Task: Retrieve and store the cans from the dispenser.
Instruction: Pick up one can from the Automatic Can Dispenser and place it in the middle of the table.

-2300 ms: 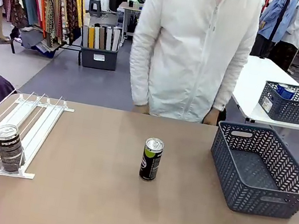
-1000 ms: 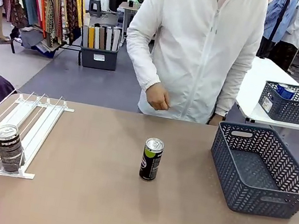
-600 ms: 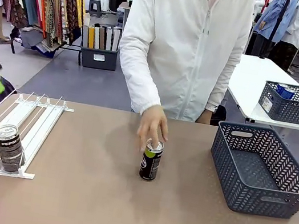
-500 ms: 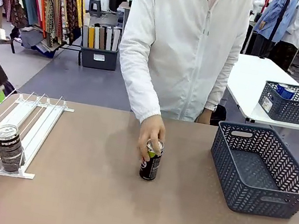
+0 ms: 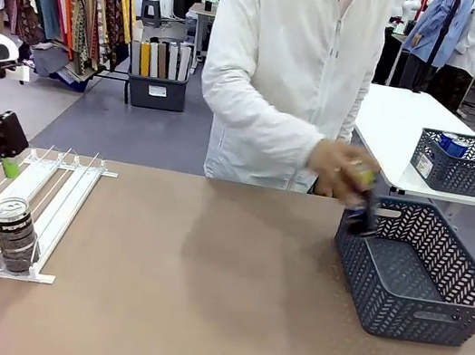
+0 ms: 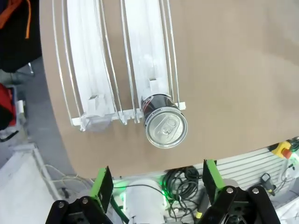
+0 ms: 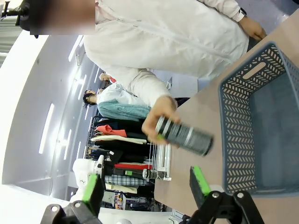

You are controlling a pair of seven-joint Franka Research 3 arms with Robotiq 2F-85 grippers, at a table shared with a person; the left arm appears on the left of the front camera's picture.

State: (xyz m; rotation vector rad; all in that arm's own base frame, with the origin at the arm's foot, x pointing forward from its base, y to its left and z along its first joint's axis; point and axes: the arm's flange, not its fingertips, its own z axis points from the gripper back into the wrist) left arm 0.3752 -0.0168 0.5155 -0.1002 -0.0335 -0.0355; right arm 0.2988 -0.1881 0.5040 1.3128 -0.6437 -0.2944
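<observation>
Left gripper [image 6: 156, 181] hung wide open and empty, almost straight above the upright can [image 6: 166, 127], lid facing it, at the stop tabs [image 6: 93, 103] on the dispenser's [image 6: 88, 56] near end, counter's [image 5: 194, 317] left side, so likely a top-down grab.

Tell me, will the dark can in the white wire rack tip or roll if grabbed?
The slim dark metal can stands upright, so a sideways bump could probably tip it. Round, it would likely roll then, though the white wire rack's rails may hold it.
</observation>
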